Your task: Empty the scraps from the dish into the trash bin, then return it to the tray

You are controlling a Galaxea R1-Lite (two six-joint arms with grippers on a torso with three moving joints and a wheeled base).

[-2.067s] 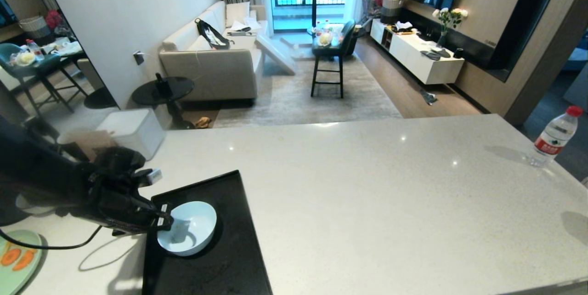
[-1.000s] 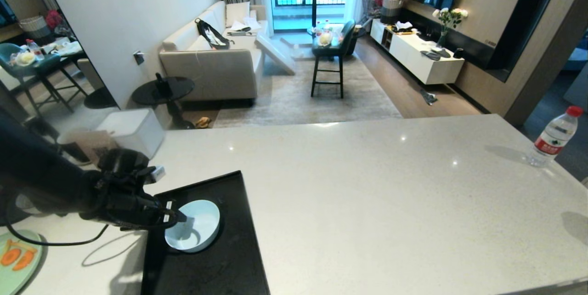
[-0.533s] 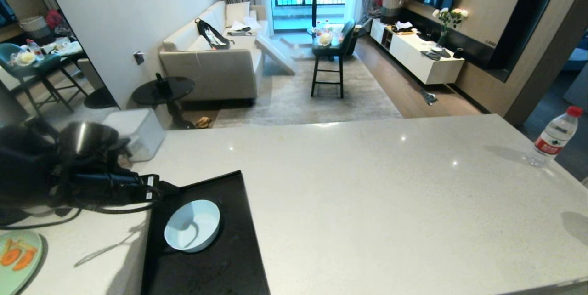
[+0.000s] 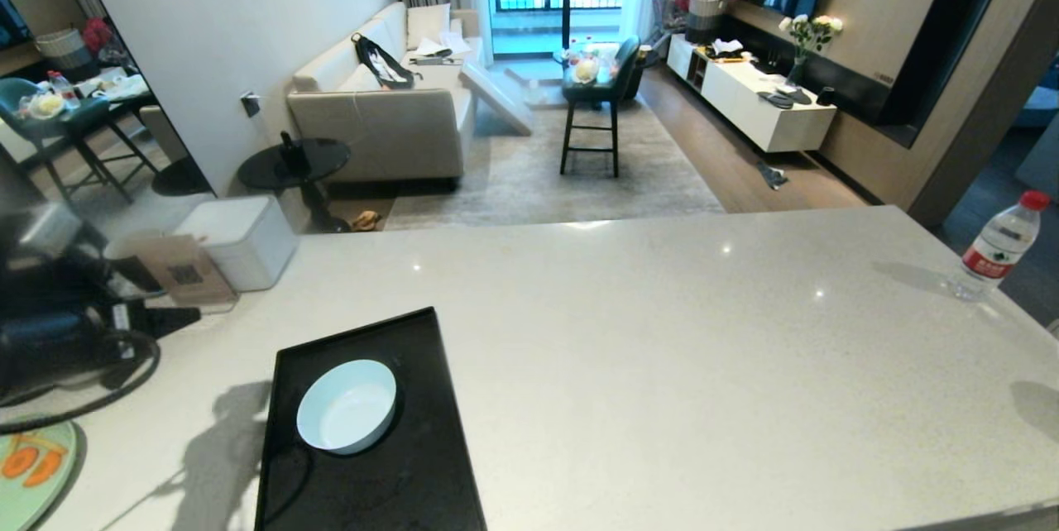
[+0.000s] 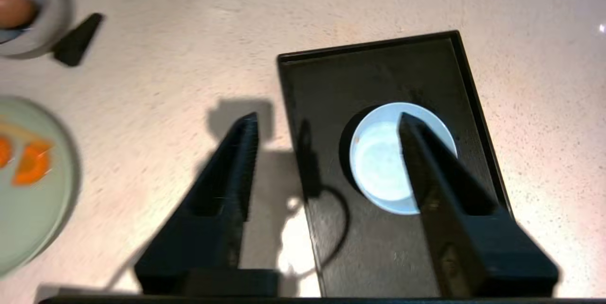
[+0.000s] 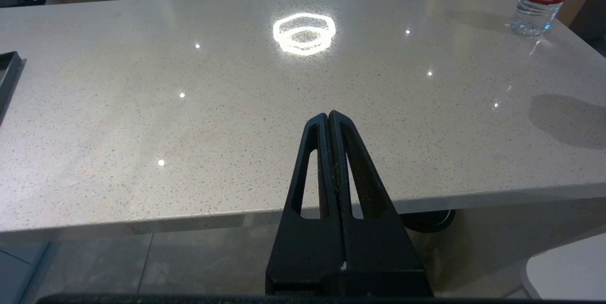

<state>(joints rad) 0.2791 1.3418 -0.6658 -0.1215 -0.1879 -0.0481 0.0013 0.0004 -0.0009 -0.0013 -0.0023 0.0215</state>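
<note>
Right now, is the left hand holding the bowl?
No, the bowl sits free on the tray, with the open left hand above it holding nothing.

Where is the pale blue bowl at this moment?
In the head view, the pale blue bowl sits upright on the black tray, at the counter's near left. It looks empty, and the open left pincer is above it, not touching.
</note>
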